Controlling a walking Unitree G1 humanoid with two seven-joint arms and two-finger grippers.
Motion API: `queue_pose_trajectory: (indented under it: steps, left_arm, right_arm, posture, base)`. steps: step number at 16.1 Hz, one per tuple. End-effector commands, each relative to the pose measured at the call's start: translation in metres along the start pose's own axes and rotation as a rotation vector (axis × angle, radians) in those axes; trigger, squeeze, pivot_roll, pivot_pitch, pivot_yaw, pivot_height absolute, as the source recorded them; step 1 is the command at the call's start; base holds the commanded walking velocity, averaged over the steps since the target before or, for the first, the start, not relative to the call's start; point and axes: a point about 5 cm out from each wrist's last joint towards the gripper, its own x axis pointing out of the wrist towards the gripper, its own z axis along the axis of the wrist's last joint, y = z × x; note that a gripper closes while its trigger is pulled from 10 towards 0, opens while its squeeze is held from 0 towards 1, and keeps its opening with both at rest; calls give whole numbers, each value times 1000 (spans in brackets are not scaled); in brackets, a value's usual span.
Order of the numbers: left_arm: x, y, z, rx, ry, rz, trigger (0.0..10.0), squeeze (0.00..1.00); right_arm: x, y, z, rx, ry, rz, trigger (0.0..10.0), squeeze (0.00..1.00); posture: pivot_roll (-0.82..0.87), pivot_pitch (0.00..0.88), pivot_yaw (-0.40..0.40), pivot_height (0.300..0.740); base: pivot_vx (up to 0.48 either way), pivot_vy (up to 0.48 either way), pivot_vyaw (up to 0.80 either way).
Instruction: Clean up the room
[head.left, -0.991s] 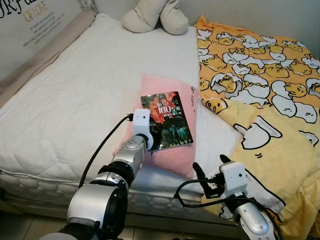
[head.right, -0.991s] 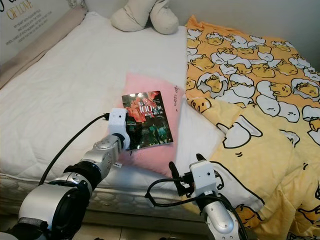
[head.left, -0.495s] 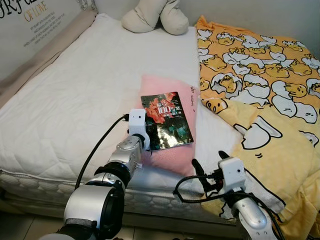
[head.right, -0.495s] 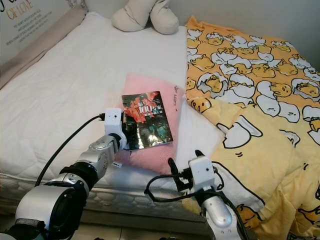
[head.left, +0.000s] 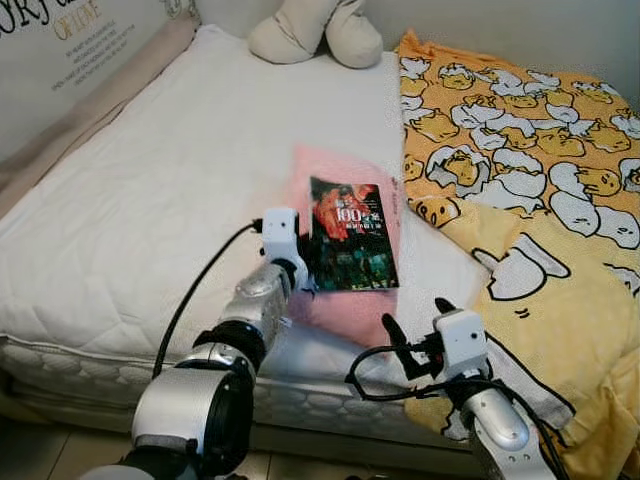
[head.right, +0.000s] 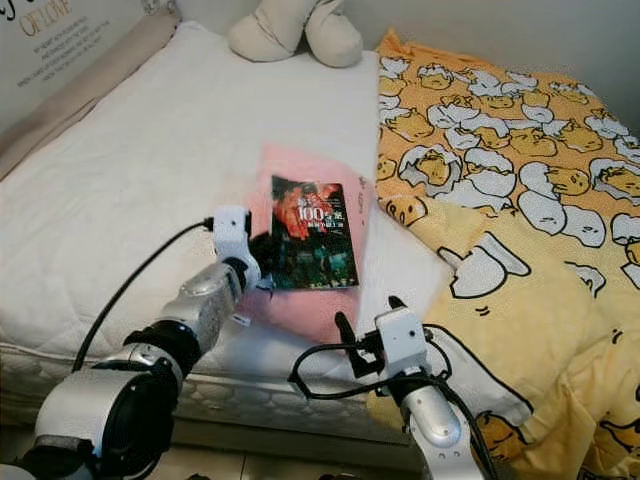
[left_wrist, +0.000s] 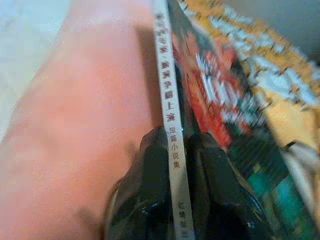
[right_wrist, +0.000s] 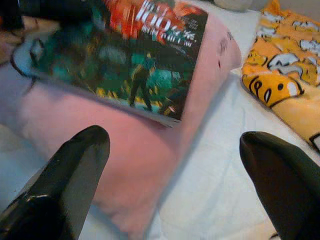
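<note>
Bed (head.left: 150, 180) scene: I've got left gripper (head.left: 303, 277) clamped on book (head.left: 352, 234) spine, book atop pink pillow (head.left: 345, 315), long axis running away from me. Right gripper (head.left: 412, 335) spread, idle near pillow's front corner.

The book (head.left: 352, 235) cover reads "100" (Chinese characters beside it too blurred); the headboard (head.left: 60, 45) shows "OF LOVE"

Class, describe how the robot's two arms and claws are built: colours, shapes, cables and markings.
Both arms are silver metal with rounded segments and black joint rings. Each wrist carries a white boxy camera block, with a black cable looping back from it along the arm. The left claw and right claw each have two long, glossy black fingers with rounded tips. No markings are legible.
</note>
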Motion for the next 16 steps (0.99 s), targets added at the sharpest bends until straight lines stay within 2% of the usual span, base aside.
queue_pose_trajectory:
  steps: [1,4,7,9,12,16]
  left_arm:
    - [4,-4,23,8,-89,-35,0,0]
    - [2,6,35,37,-131,-21,0,0]
    - [-2,21,40,45,-152,41,0,0]
    - [-7,38,50,82,-172,104,0,0]
    - [-8,40,66,166,-222,73,0,0]
    - [-8,37,71,233,-235,52,0,0]
  right_arm:
    - [1,-6,2,-9,-13,-24,10000,0]
    - [3,-5,3,-7,-16,-21,10000,0]
    - [3,-4,4,-7,-19,-18,10000,0]
    - [3,-4,5,-5,-23,-20,10000,0]
    - [5,-7,7,-2,-34,-26,10000,0]
    - [7,-7,7,-2,-36,-24,10000,0]
  posture:
    - [-101,0,-48,740]
    - [-90,0,-47,740]
    - [-88,0,-47,740]
    - [-87,0,-47,740]
    - [-84,0,-49,740]
    - [-84,0,-49,740]
  base:
    - [0,0,0]
    - [0,0,0]
    - [0,0,0]
    - [0,0,0]
    - [0,293,0]
    - [0,480,0]
